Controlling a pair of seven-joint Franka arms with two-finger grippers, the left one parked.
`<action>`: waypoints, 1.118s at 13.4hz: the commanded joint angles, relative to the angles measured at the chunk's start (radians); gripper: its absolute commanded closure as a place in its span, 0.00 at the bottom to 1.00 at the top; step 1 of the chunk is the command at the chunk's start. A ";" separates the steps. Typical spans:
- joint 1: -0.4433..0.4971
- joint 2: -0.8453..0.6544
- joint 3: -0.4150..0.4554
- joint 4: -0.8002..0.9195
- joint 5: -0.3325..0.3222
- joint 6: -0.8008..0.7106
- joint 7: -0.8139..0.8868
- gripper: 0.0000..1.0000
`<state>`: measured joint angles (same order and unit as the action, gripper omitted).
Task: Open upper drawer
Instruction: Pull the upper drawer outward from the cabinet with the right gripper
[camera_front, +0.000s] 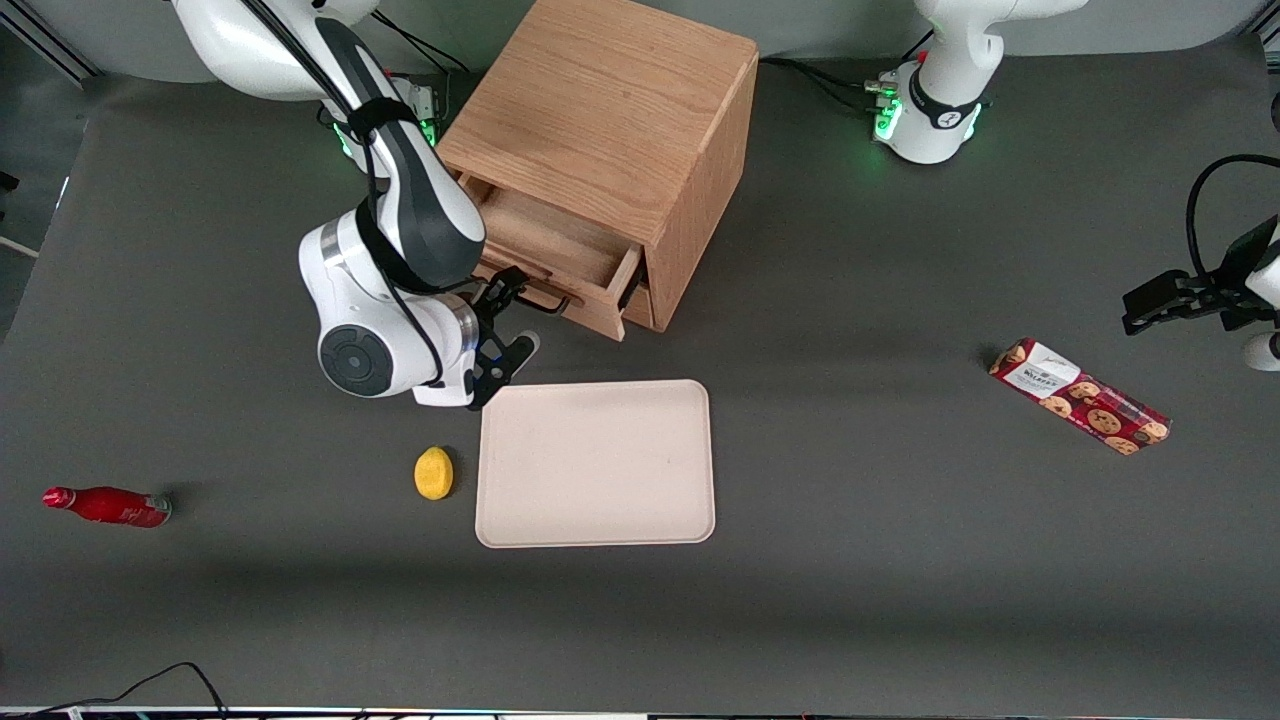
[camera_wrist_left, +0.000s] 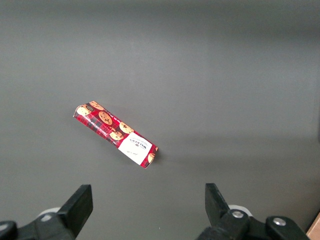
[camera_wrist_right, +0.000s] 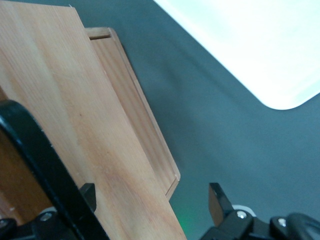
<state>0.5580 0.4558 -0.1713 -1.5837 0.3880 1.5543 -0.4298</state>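
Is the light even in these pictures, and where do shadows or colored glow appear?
Front view: soft even light; the end effector in front of the pulled-out upper drawer casts a faint shadow on the table; green glow at the arm bases. Right wrist view: a faint green tint on the table near the drawer front. Left wrist view: the cookie pack casts only a weak shadow.

This looks like a robotics lab. Two white robot arms are bolted to a grey-covered table (camera_front: 900, 560), with loose cables around their bases. Test props lie scattered on it: a wooden cabinet (camera_front: 620, 110), a tray (camera_front: 595, 465) and a biscuit packet (camera_front: 1080, 396).
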 joint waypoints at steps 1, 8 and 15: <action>-0.006 0.041 -0.013 0.062 0.005 -0.010 -0.032 0.00; -0.050 0.090 -0.014 0.132 0.005 -0.011 -0.053 0.00; -0.104 0.130 -0.005 0.194 -0.009 -0.020 -0.061 0.00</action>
<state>0.4815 0.5444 -0.1823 -1.4510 0.3874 1.5522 -0.4625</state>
